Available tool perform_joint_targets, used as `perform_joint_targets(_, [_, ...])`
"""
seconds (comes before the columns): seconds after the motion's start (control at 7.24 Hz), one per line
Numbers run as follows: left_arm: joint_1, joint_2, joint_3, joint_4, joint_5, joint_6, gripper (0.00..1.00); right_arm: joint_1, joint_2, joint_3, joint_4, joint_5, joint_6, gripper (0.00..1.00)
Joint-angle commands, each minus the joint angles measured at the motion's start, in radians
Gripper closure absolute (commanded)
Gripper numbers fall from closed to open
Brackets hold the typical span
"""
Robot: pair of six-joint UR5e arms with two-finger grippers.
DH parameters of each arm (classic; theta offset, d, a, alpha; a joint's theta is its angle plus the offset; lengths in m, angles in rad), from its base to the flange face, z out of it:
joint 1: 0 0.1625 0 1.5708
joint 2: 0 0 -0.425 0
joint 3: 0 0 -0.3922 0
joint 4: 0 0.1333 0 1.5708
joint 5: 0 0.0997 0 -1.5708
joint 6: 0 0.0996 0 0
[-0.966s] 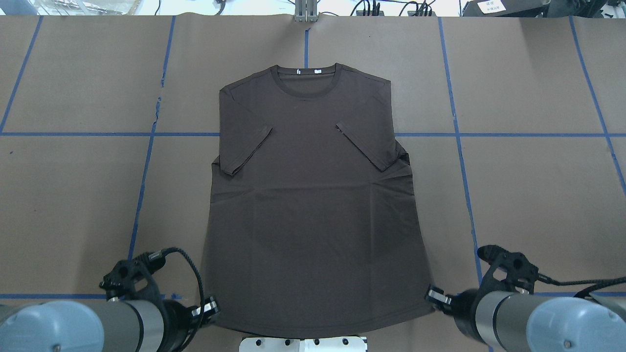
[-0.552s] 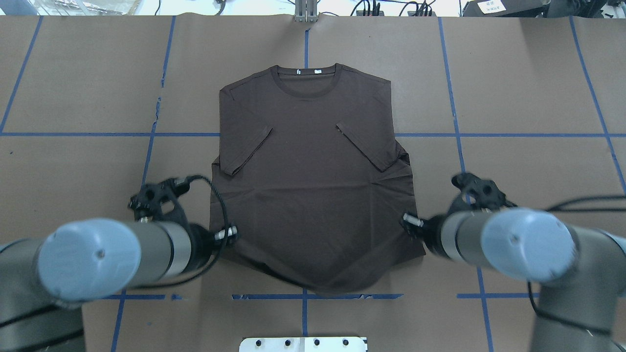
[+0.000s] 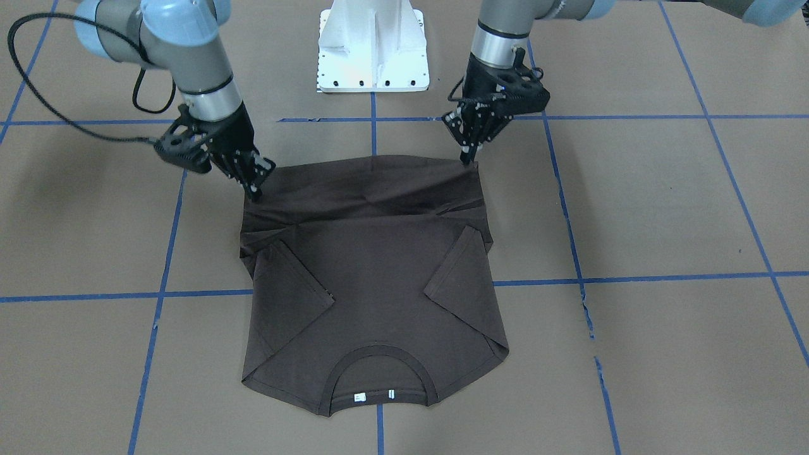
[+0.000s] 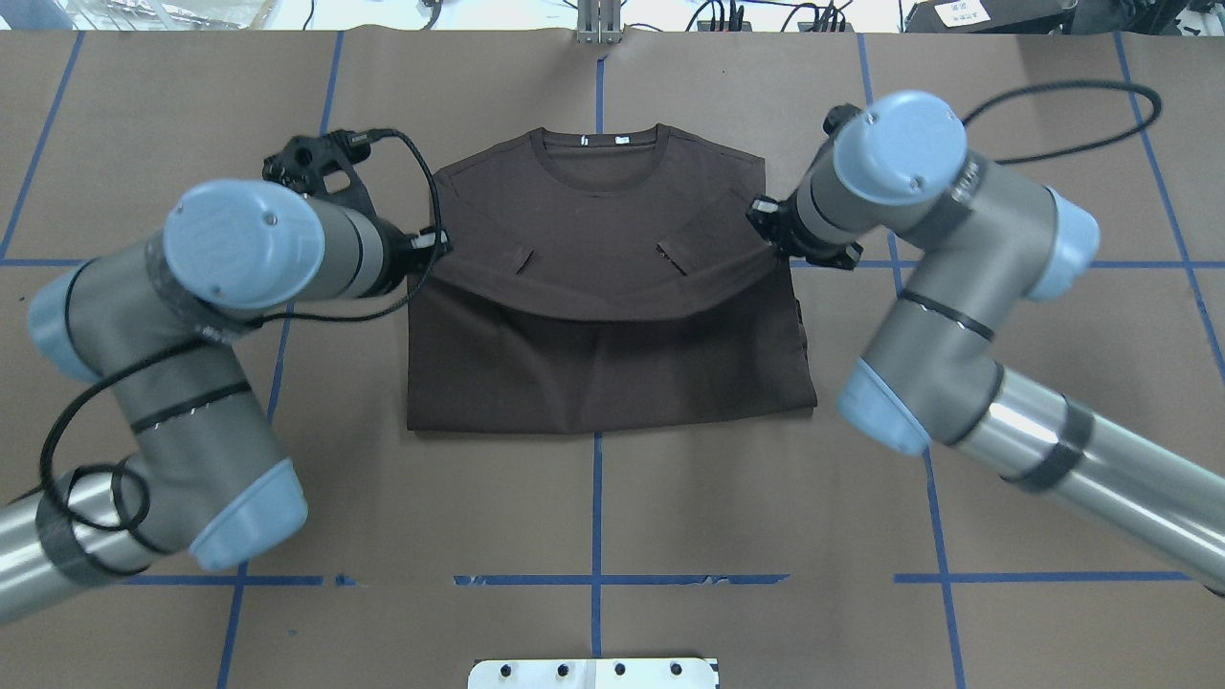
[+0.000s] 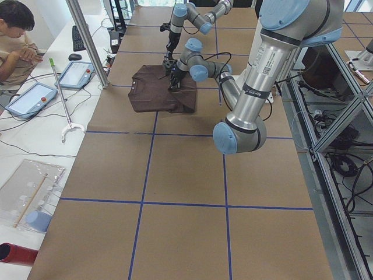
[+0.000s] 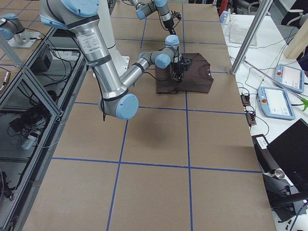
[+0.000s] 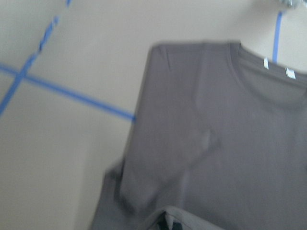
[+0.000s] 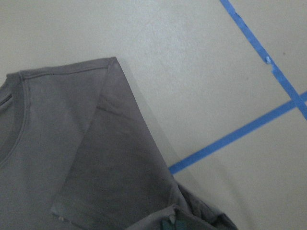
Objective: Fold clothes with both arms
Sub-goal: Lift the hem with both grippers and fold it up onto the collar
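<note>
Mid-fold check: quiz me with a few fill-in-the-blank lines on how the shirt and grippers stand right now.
1. The left gripper and the right gripper each pinch a corner of the T-shirt's ____.
2. The lifted edge reaches the sleeves but not yet the ____.
3. Both sleeves are folded ____, onto the chest.
4. The tape lines on the table are ____.

Missing words: hem; collar; inward; blue.

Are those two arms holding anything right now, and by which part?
Yes, the T-shirt, by its bottom hem: the left tool pinches one hem corner, the right tool the other.
</note>
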Motion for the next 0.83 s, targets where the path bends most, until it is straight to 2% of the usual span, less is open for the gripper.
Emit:
perform_joint_targets(0.0, [-0.064, -0.092, 0.239, -0.125, 0.006, 0.019, 1.00, 0.054, 0.156, -0.258, 0.025, 0.004, -0.033, 1.00])
perform_joint_targets(0.14, [-0.084, -0.130, 0.367, -0.217, 0.024, 0.021, 1.00, 0.065, 0.163, -0.370, 0.174, 0.003, -0.034, 1.00])
perform_joint_targets(0.28, [-0.086, -0.135, 0.462, -0.301, 0.076, 0.028, 1.00, 0.071, 0.181, -0.450, 0.248, 0.001, -0.034, 1.00])
perform_joint_targets(0.41, [-0.087, -0.146, 0.566, -0.399, 0.087, 0.048, 1.00, 0.071, 0.187, -0.489, 0.258, -0.008, -0.040, 1.00])
perform_joint_targets(0.55, [-0.098, -0.146, 0.596, -0.443, 0.087, 0.074, 1.00, 0.082, 0.195, -0.523, 0.307, -0.016, -0.050, 1.00])
perform_joint_targets(0.69, [-0.098, -0.158, 0.597, -0.443, 0.087, 0.083, 0.86, 0.090, 0.198, -0.526, 0.310, -0.014, -0.050, 1.00])
